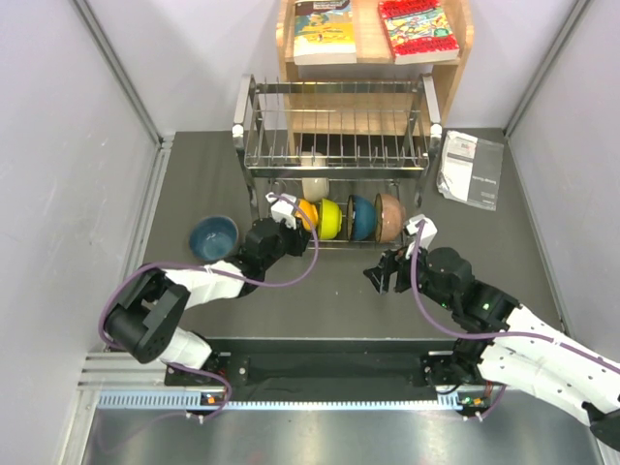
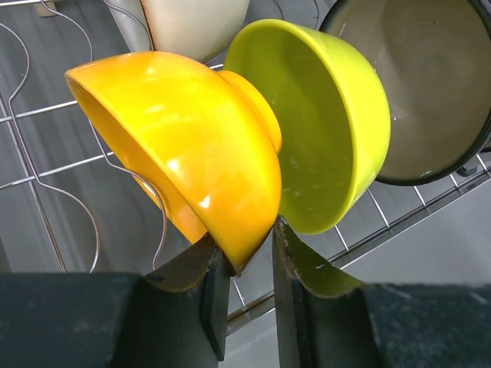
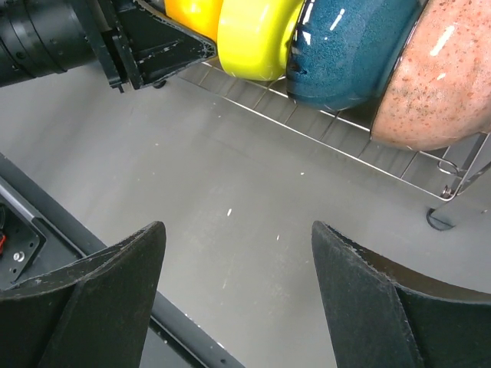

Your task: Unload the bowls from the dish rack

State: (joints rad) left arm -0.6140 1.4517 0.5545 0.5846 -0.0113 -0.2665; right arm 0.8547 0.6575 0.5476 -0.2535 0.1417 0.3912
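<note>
Left gripper [image 2: 252, 268] first: its two fingers straddle the bottom rim of the orange bowl [image 2: 184, 146], one inside the lip, one outside, gap very narrow. Whether they are actually pinching or only bracketing the rim, I cannot tell. The bowl stands on edge in the rack [image 1: 339, 167], left of the left wrist view's centre, its open side facing frame-left. Just behind it, almost touching, is the lime bowl [image 2: 322, 123], then the teal bowl [image 3: 353, 54] and the pink bowl [image 3: 445, 84], a tight row across the lower tier. A cream bowl [image 2: 196, 23] peeks in at the top edge. Over to the right gripper [image 3: 238, 230]: jaws spread wide, nothing between them, hovering over bare table [image 3: 253, 176] below the row's right end, well short of the pink bowl. In the top view a blue bowl [image 1: 213, 237] sits on the table at centre-left, outside the rack. So by my read the step in hand is pulling the orange bowl, first in the row, and four more wait on the wires. What the next move calls for: a firm close on that rim, then a lift up and toward the frame's bottom, clear of the wire loops, without dragging the lime one along. Glossy glaze and a thin-edge pinch: it could swing or slip, so slowly does it.
</note>
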